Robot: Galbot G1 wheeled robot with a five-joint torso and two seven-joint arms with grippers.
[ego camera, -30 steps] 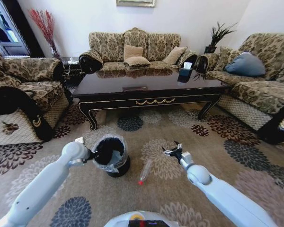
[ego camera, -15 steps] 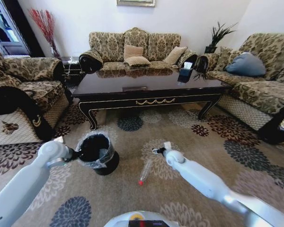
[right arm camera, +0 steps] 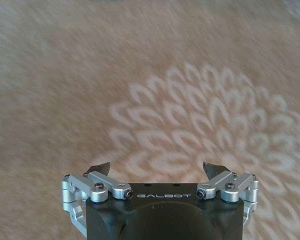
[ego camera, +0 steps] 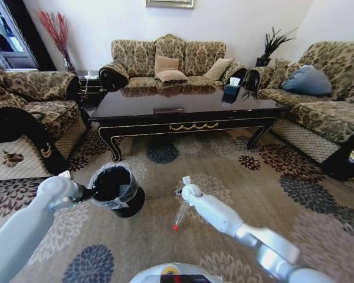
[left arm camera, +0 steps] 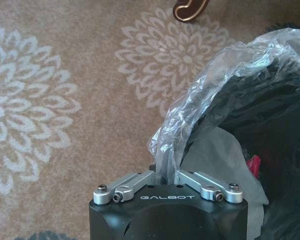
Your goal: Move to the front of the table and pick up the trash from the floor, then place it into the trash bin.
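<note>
Crinkled clear liner [left arm camera: 210, 95], round black trash bin [ego camera: 127, 203]

Three cameras: one high on the head, two close to the floor.

The head looks forward and down past the glossy near-black coffee table [ego camera: 186, 109]; each wrist camera faces the flowered beige carpet [right arm camera: 140, 75] closely, shared with the head.

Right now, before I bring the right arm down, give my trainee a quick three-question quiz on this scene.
1. True or false: the left gripper is shut on the trash bin at its rim.
2. The right gripper has its jaws: A open and empty; B shut on a cup; C shut on a tissue.
3. What colour is the cap of the bottle lying on the carpet?

Key: 1 true; 2 A; 3 red.
</note>
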